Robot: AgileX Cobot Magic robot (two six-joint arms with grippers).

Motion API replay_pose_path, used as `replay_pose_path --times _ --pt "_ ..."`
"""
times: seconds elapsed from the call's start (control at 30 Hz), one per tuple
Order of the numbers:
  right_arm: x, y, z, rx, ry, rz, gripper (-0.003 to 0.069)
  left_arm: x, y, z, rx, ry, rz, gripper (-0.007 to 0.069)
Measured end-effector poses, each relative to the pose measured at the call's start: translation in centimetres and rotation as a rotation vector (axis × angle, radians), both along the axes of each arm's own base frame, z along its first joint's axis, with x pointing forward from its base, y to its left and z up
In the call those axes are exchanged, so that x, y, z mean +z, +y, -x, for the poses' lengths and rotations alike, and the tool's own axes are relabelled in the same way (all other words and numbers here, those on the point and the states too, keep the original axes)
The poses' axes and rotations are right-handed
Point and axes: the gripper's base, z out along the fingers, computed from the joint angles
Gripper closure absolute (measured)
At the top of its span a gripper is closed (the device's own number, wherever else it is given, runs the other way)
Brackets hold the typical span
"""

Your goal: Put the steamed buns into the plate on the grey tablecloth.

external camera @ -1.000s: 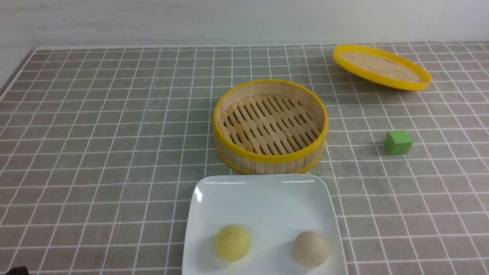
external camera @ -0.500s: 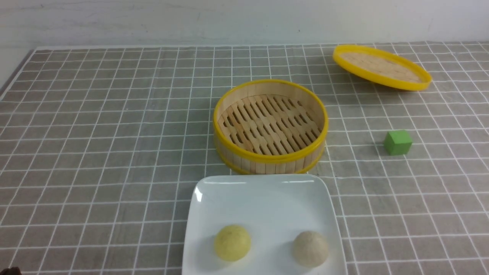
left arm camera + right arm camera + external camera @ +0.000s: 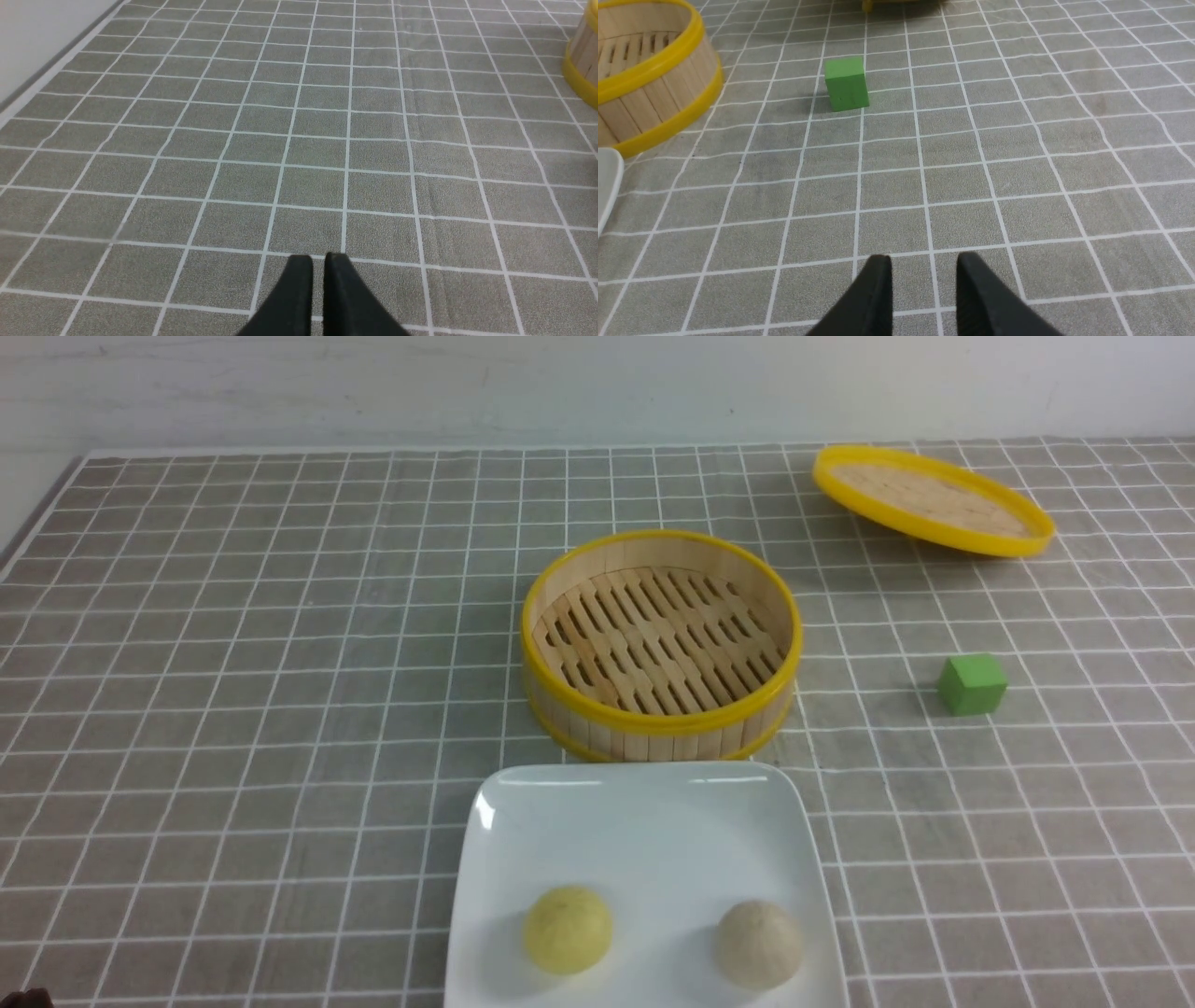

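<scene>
both buns, yellow (image 3: 568, 930) and beige (image 3: 758, 945), rest on the plate (image 3: 644, 840). left pincer (image 3: 318, 257) appears slightly parted; right pincer (image 3: 924, 257) is spread, gripping nothing.

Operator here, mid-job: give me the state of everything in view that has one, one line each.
yellow bun: on the plate, ungripped
beige bun: on the plate, ungripped
plate: holding both buns
steamer: lid off, no buns visible inside
lid: off the steamer, tilted
right claw: open, nothing held
left claw: narrow gap, nothing held
</scene>
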Motion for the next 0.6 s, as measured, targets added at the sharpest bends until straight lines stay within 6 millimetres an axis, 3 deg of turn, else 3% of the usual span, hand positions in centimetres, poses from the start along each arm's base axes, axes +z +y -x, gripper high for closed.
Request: replay_pose_path --times 0.6 --pt "0.00 0.00 0.00 0.000 0.000 0.000 0.0422 0.00 0.00 0.00 0.000 0.000 0.000 0.0550"
